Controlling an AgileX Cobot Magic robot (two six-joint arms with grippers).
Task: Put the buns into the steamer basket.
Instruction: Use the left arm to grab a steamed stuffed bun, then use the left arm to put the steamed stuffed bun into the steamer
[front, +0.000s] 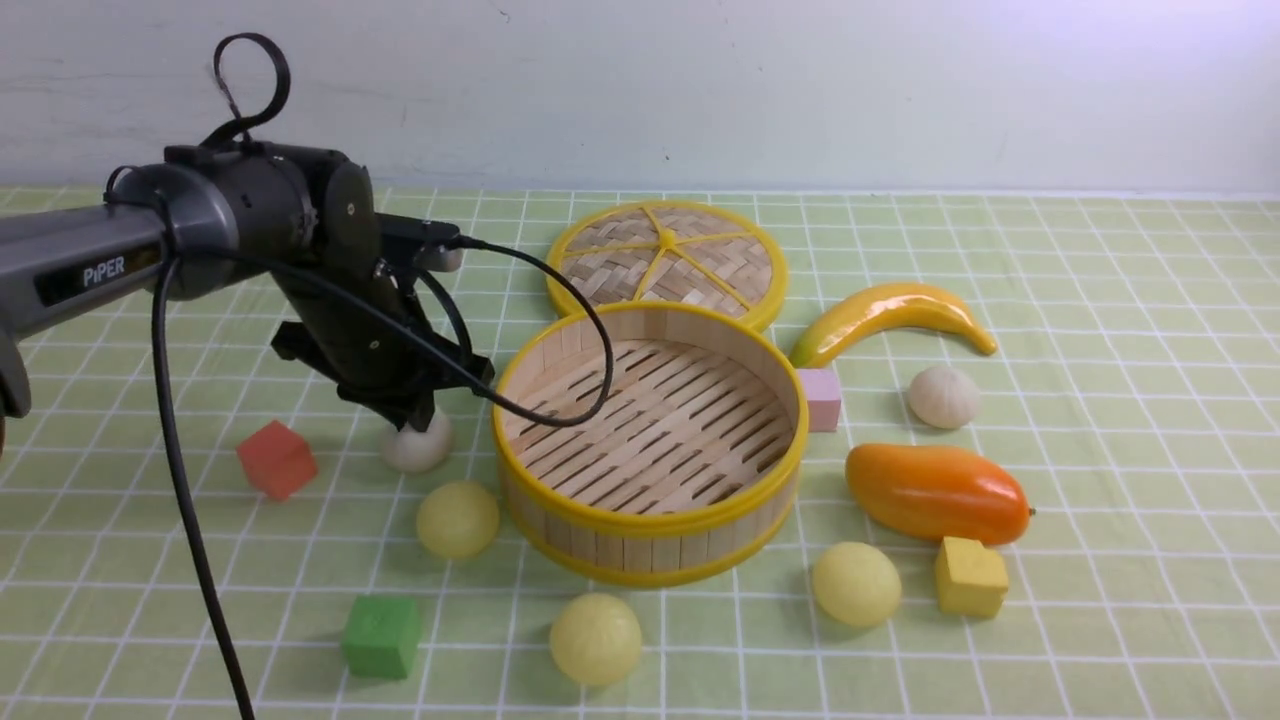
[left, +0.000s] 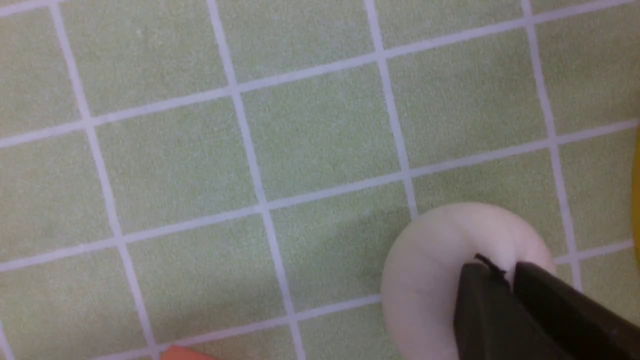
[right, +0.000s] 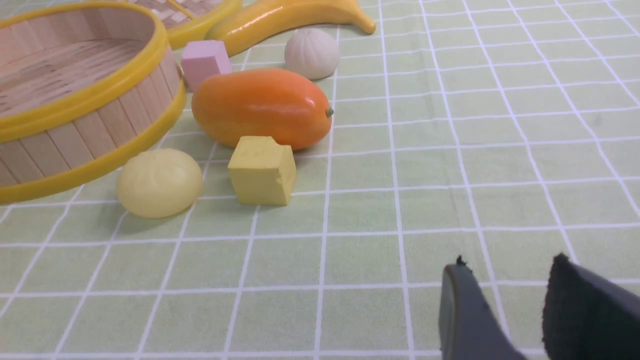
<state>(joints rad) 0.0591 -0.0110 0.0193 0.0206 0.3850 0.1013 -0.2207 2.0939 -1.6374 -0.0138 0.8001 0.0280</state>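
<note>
Green checked tabletop (front: 1100, 300) carries one steamer basket (front: 650, 525) at frame centre, its slatted floor bare, ringed by two off-white buns (front: 944, 396) and three yellow buns (front: 595, 638). At centre left, the left tool (left: 507, 272), nearly pressed together, half hides one off-white bun's top; I cannot tell whether it grips. Outside the front view, the right tool (right: 505, 280) is spread over open tabletop.

Checked cloth (front: 1100, 300) bears buns (front: 857, 583), steamer basket (front: 650, 545), lid (front: 667, 258), fruit (front: 935, 492), cubes (front: 380, 635).

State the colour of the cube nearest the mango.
Yellow; the cube shows best in the right wrist view, beside the mango.
</note>
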